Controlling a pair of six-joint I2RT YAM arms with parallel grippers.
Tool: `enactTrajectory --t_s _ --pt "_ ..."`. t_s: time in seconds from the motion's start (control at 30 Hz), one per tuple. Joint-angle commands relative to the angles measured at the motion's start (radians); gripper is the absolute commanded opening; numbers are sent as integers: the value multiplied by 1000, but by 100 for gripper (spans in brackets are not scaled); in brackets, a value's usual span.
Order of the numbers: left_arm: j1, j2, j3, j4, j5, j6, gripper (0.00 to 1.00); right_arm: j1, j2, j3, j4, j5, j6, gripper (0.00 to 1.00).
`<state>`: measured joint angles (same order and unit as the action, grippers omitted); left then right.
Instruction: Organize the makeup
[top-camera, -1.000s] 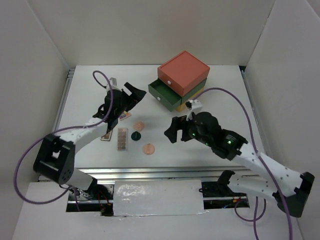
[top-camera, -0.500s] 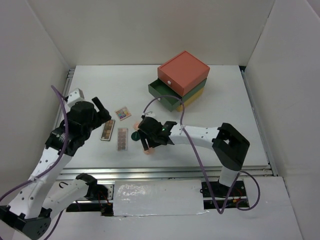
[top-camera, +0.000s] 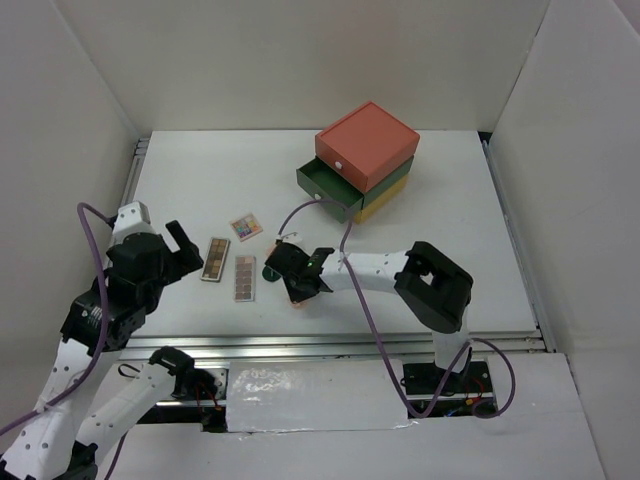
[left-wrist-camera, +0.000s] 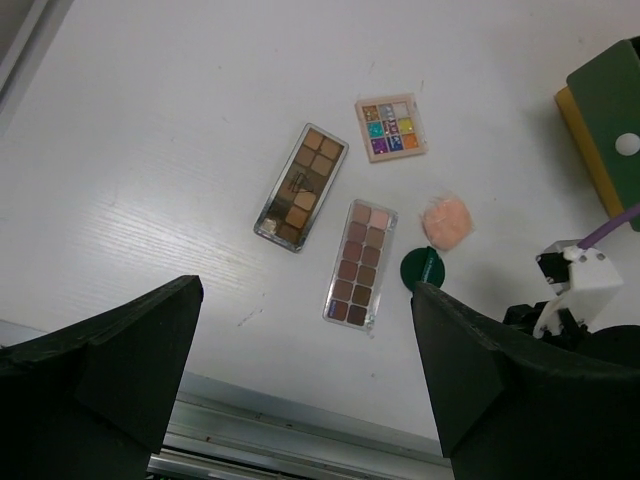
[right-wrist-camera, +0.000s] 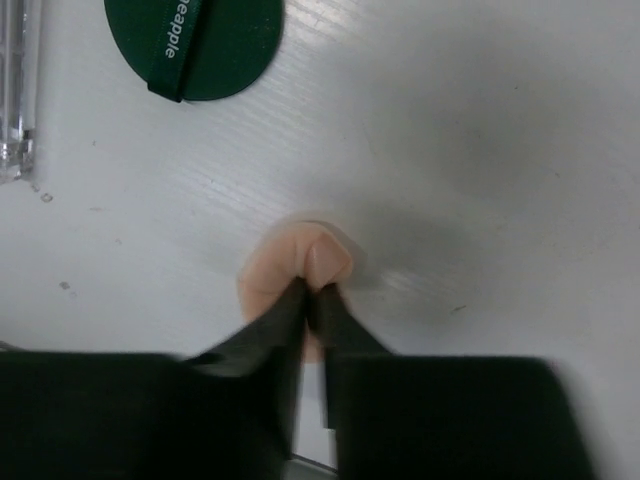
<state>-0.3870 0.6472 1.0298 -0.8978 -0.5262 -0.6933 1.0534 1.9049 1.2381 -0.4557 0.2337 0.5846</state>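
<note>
Pink puff: the soft pink round makeup puff (right-wrist-camera: 300, 268) lies flat on the white table (top-camera: 200, 180), and its near edge is folded up into a little peak.
Right gripper: the right gripper (right-wrist-camera: 312, 300) is pressed low on the table with its two black fingers (right-wrist-camera: 275, 325) pinched tight on that folded edge, so it is holding the pink puff.
Why held so: the puff is thin and floppy, so nipping one edge is likely the easy way to lift it.
Green puff: the dark green round puff (right-wrist-camera: 195, 45) with a strap across it lies just beside the pink one, not touching it, on the far side of the fingers.
Second pink puff: another pink round puff (left-wrist-camera: 446, 220) lies near the green one.
Palettes: two long brown eyeshadow palettes (left-wrist-camera: 302, 186) (left-wrist-camera: 360, 262) lie side by side, and a small square palette of many colours (left-wrist-camera: 391, 128) lies just past them.
Left gripper: the left gripper (left-wrist-camera: 300, 390) hangs high above the palettes with its fingers spread wide and nothing in them.
Drawer box: the stacked orange, green and yellow drawer box (top-camera: 362, 160) stands well apart from the pinched puff, with its green drawer pulled out, likely the place for the makeup.
</note>
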Motion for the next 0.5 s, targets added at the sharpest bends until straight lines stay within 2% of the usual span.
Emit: enactTrajectory --t_s 0.0,0.03,0.17,0.37,0.47 --pt "5 11 -14 19 -3 29 99 16 10 21 0 6 17 3" --pt "5 2 -17 22 -3 28 99 19 -1 23 -3 16 21 0" --pt "7 -29 -30 30 -1 25 99 22 -123 53 -30 82 3 0" --pt "5 -52 -40 46 5 26 99 -121 -230 217 -110 268 -127 0" --pt "8 -52 -42 45 8 28 99 -193 -181 361 -190 441 -169 0"
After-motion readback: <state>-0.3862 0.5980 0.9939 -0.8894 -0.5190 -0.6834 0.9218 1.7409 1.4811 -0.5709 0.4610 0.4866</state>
